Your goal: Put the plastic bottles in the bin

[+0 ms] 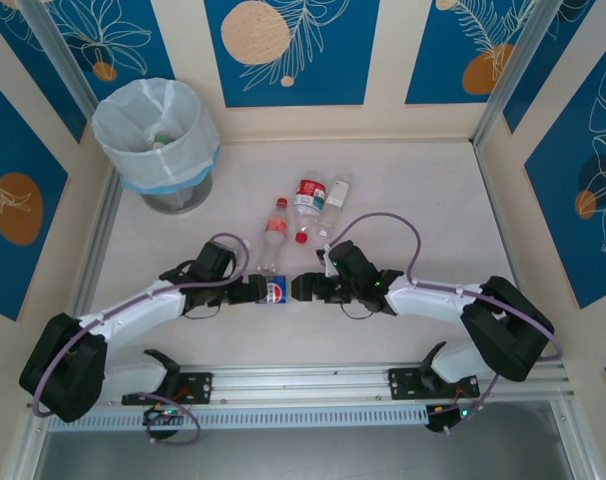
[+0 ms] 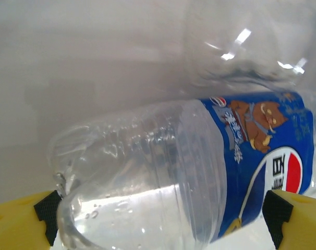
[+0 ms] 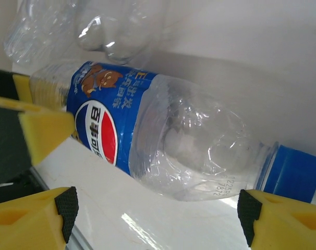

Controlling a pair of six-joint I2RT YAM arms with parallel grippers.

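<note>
A clear plastic bottle with a blue Pepsi label (image 1: 276, 290) lies on the table between my two grippers. My left gripper (image 1: 255, 290) is open, and the bottle's clear base end (image 2: 147, 177) lies across the gap between its yellow fingers (image 2: 22, 221). My right gripper (image 3: 158, 208) is open at the bottle's blue cap (image 3: 292, 173) end, and the bottle lies just beyond its fingertips. Further back lie three more bottles: one with a red cap (image 1: 274, 232), one with a red label (image 1: 308, 203) and a white one (image 1: 334, 203). The grey bin (image 1: 155, 135) stands at the far left.
The bin's white bag liner has a light blue band (image 1: 168, 183), and something small lies inside. Patterned walls close off the table at the back and both sides. A metal rail (image 1: 303, 380) runs along the near edge by the arm bases.
</note>
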